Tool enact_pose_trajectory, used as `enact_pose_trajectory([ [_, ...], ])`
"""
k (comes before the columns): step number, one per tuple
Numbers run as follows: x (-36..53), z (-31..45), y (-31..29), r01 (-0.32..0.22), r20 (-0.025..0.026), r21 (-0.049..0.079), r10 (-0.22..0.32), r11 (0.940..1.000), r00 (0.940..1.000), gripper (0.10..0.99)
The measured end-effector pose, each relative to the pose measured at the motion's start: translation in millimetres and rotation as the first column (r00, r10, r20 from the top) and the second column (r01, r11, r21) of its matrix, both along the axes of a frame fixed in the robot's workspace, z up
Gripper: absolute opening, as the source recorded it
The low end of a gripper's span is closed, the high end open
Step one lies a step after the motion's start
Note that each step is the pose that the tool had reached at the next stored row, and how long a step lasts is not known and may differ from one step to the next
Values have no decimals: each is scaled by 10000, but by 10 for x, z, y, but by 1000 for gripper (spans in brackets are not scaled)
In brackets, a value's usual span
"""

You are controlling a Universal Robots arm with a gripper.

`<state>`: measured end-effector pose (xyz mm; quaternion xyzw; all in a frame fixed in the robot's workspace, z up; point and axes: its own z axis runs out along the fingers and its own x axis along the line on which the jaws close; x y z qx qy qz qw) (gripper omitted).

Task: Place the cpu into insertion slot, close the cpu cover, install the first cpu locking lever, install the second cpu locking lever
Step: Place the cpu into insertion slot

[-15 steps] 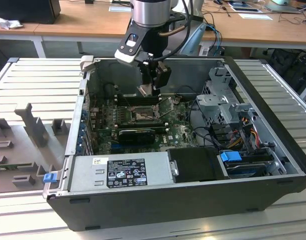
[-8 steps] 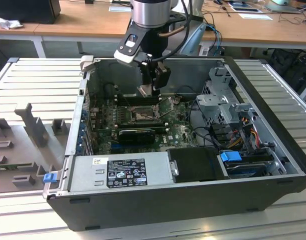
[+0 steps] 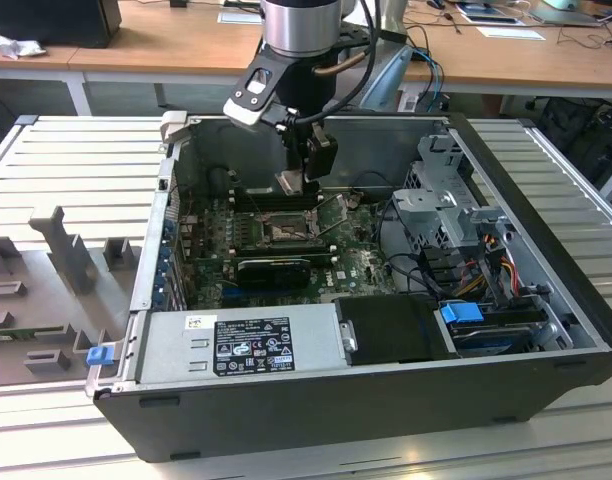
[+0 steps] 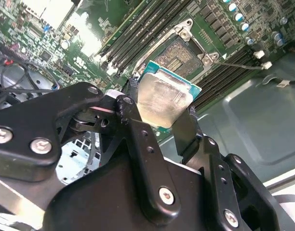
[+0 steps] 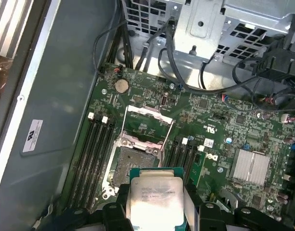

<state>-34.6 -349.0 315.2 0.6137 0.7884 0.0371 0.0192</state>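
My gripper is shut on the cpu, a small silvery square chip on a green base, clamped by two opposite edges between the black fingers. In the first wrist view the cpu hangs just short of the insertion slot, which lies bare on the green motherboard. The cpu cover, a thin metal frame, is swung open on the slot's far side. In the exterior view the gripper holds the cpu above the insertion slot, inside the open computer case. The insertion slot lies beyond the chip.
Black memory slots flank the socket. A thin metal lever sticks out beside it. A silver heatsink, loose cables and a drive cage stand nearby. The power supply fills the case's front.
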Motion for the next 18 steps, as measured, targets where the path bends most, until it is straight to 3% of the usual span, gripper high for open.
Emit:
enact_pose_trajectory([
  [3,0,-7,0,692,-1,-1,-692,9976,9976,529],
  [5,0,-15,0,876,-2,-1,-876,9962,9962,529],
  [18,0,-93,0,885,-1,-1,-885,9961,9961,529],
])
